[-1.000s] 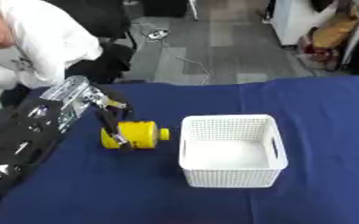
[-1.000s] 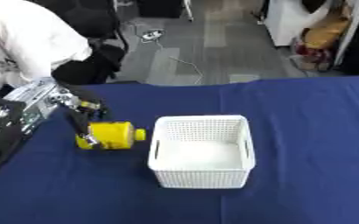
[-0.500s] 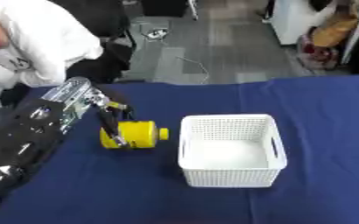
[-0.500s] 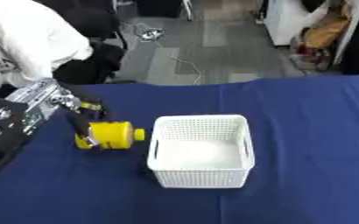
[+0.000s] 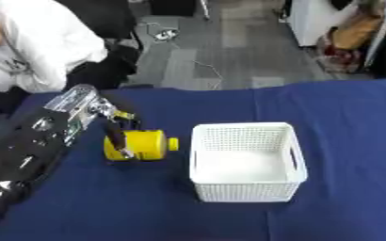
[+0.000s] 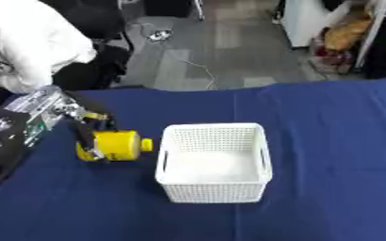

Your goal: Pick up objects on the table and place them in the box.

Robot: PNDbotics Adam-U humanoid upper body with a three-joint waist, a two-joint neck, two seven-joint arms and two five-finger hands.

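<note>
My left hand (image 5: 106,123) has its fingers (image 5: 116,139) curled around the yellow jug (image 5: 140,145), just left of the white basket (image 5: 244,162). I see open blue counter (image 5: 344,122) right of the basket.

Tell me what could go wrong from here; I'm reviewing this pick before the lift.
The left hand curls round only the rear end of the yellow bottle, which lies on its side on the blue table; it may tip or slip out. The white basket sits right beside the cap end, so a low carry could knock its rim.
</note>
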